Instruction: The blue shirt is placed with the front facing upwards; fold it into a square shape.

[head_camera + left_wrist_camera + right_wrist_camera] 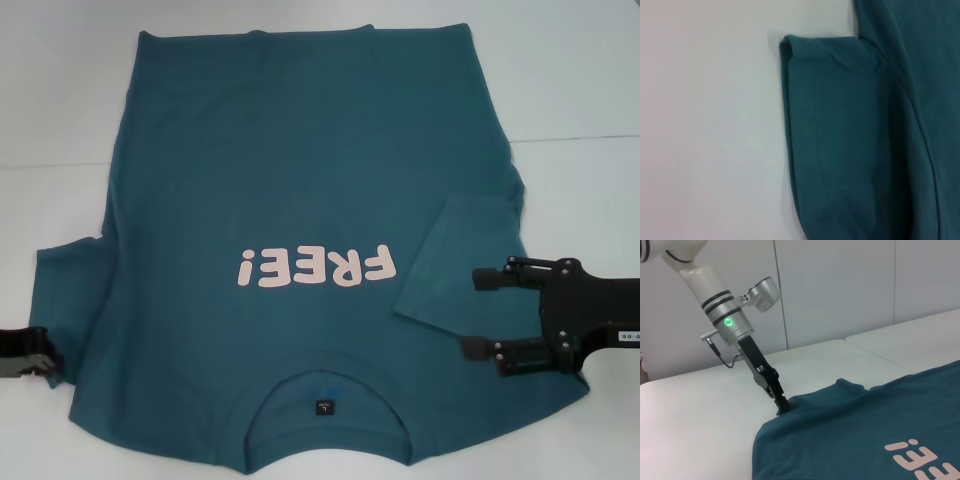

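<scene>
Blue shirt lies spread flat, print side up, on a white table, covering most of its middle, with the collar at the near edge and the hem toward the far edge. The off-white "FREE!" print reads upside down in the head view.

At the table's left edge, the left gripper sits at the tip of the shirt's left sleeve. The right wrist view shows what the head view cuts off: the left arm reaches down at a slant, and its dark fingers press into the sleeve's edge, still partly open, closing on the cloth. The left wrist view shows only the hemmed sleeve lying flat on the white table, with no fingers in sight.

On the right side, the shirt's right sleeve is folded inward over the chest. The right gripper hovers at that sleeve's outer edge, its two black fingers spread wide apart, holding nothing.
</scene>
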`<control>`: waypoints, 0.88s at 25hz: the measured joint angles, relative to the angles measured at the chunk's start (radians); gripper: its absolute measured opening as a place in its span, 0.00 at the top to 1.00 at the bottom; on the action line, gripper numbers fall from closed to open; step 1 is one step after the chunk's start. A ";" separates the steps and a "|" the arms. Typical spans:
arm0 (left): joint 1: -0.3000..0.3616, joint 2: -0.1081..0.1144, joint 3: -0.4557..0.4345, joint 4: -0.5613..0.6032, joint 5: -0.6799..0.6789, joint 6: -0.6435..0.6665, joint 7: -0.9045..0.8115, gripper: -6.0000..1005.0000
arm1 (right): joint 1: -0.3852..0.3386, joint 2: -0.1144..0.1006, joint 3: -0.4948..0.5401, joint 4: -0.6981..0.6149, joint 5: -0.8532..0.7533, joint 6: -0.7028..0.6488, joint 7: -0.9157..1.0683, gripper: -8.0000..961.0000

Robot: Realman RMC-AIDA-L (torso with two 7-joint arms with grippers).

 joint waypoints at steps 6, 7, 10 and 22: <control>0.000 -0.002 0.009 -0.001 0.000 0.000 0.000 0.90 | -0.002 0.000 0.000 -0.001 0.000 0.000 0.000 0.04; 0.000 -0.003 0.013 -0.001 0.000 0.000 0.000 0.90 | -0.002 0.000 0.000 -0.001 0.000 0.000 0.000 0.04; 0.000 -0.004 0.020 -0.001 0.000 0.000 0.000 0.93 | -0.002 0.000 0.000 0.002 0.000 0.000 -0.002 0.04; 0.000 -0.005 0.053 0.005 -0.004 0.000 0.007 0.95 | -0.002 0.000 0.000 0.003 0.000 0.000 -0.004 0.04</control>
